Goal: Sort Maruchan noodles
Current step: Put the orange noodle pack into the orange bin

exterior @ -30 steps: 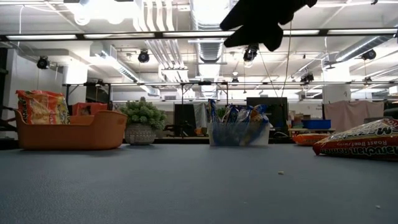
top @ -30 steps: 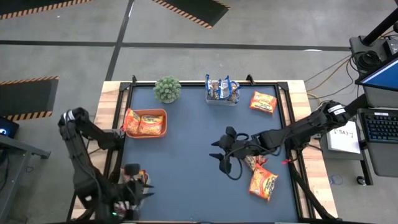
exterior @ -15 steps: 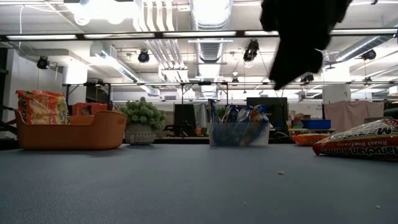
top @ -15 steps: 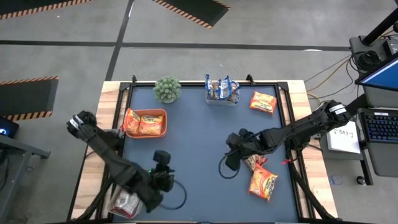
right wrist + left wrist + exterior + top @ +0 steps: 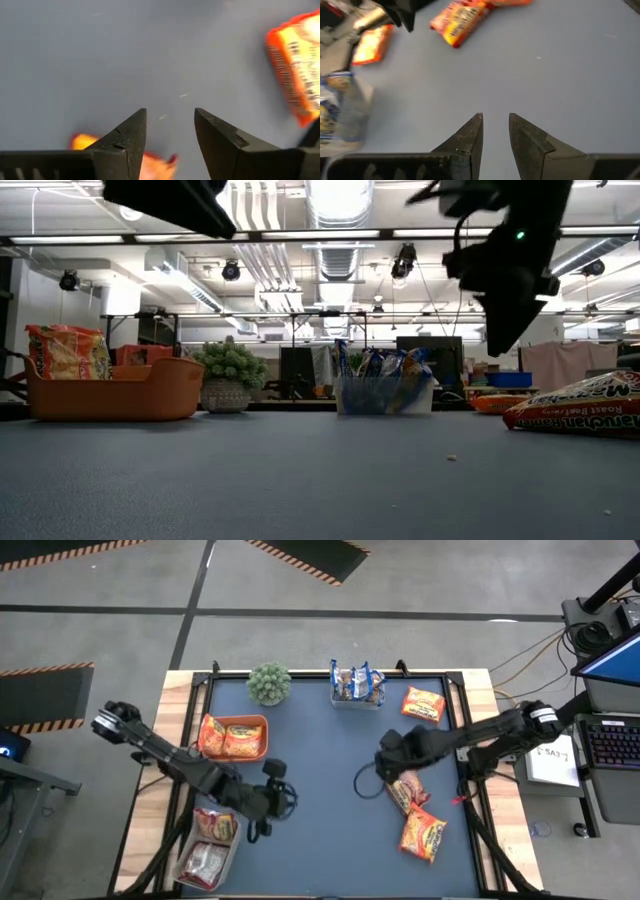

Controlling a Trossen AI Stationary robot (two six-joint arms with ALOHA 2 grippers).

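Observation:
Three noodle packets lie flat on the blue mat's right side: an orange one [image 5: 423, 704] near the far right corner, a darker one [image 5: 405, 792], and an orange one [image 5: 424, 833] toward the near edge. My right gripper [image 5: 393, 758] [image 5: 170, 114] hovers open above the mat, just far of the darker packet [image 5: 156, 167]. My left gripper [image 5: 277, 790] [image 5: 495, 118] hangs over the mat's left-centre, empty, with a narrow gap between its fingers. Two orange packets [image 5: 228, 738] sit in the orange tray [image 5: 262, 722].
A clear tub [image 5: 357, 686] of blue packets and a small potted plant [image 5: 268, 683] stand at the far edge. Another clear tub [image 5: 205, 852] with packets sits off the mat's near left corner. Bare mat [image 5: 320, 840] lies between the arms.
My left arm has swung from the near left tub over the mat toward its centre. My right gripper has drifted toward the table's right and far edge, coming lower in the low view. No packet has moved.

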